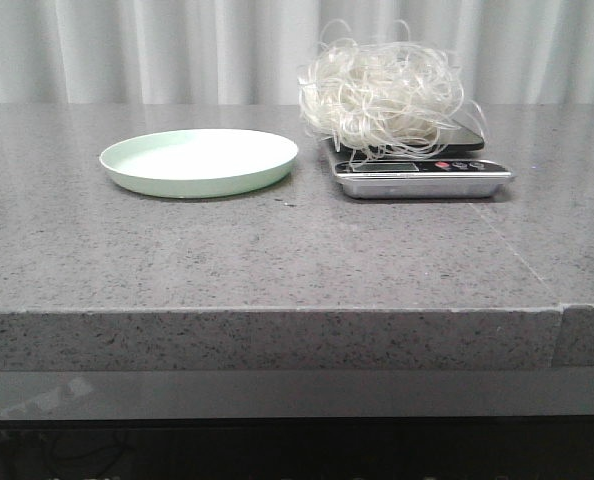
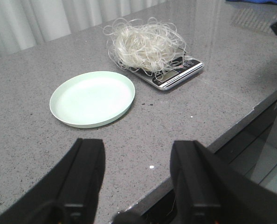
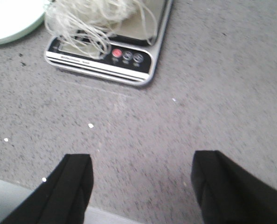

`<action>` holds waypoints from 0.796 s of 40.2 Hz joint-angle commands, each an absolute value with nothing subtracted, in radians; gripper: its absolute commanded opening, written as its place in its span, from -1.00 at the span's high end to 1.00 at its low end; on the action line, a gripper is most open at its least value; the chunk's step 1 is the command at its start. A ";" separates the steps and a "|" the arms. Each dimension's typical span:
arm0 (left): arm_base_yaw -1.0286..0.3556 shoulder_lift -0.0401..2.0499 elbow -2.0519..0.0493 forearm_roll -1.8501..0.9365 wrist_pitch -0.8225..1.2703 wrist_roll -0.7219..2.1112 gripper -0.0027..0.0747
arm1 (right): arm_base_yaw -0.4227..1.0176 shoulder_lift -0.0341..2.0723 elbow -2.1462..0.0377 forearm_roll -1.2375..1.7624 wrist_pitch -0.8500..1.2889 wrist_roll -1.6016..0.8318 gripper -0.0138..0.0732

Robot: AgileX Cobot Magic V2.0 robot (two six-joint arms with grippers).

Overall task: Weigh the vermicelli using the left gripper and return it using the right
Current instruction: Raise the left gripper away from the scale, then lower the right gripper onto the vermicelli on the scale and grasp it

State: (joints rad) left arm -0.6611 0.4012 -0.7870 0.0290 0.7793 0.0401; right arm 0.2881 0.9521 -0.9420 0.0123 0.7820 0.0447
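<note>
The vermicelli (image 1: pixel 382 98) sits piled on a small digital kitchen scale (image 1: pixel 422 172) on the grey speckled bench (image 1: pixel 277 250), a fluffy white tangle with loose loops curling up and out past the platform. In the front view the scale stands to the right of a pale green round plate (image 1: pixel 199 161), near it but not touching, and the plate holds nothing. Some strands droop over the scale's front panel, partly covering the display, while the row of buttons with a red one at the left stays visible in the right wrist view beside the noodles (image 3: pixel 96 18). The left claw (image 2: pixel 138 182) hangs released over the near edge of the bench, its two black fingers (image 2: pixel 85 172) spread wide with bare stone between them, well apart from the plate (image 2: pixel 93 99) and farther still from the noodle pile (image 2: pixel 145 44) and the scale (image 2: pixel 173 74) beyond it. The right claw (image 3: pixel 141 186) is likewise released, its dark fingers (image 3: pixel 75 182) parted over bare bench short of the scale (image 3: pixel 106 53), touching nothing; a sliver of the plate (image 3: pixel 8 21) shows beside the scale in that view. A few pale crumbs dot the bench surface between the right claw and the scale. Neither arm appears in the front view. A pale pleated curtain (image 1: pixel 177 50) hangs behind the bench.
</note>
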 commanded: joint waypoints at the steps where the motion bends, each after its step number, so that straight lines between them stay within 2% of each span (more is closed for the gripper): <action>1: -0.669 0.411 -0.812 0.022 0.706 0.031 -0.17 | 0.318 1.022 -1.042 0.013 0.729 0.029 -0.61; 32: -0.669 0.413 -0.812 0.022 0.706 0.031 -0.17 | 0.346 1.682 -1.676 0.056 0.773 -0.018 -0.61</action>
State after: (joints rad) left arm -0.6611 0.4012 -0.7870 0.0290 0.7793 0.0401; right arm 0.3421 1.6717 -1.5869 0.0447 0.8019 0.0000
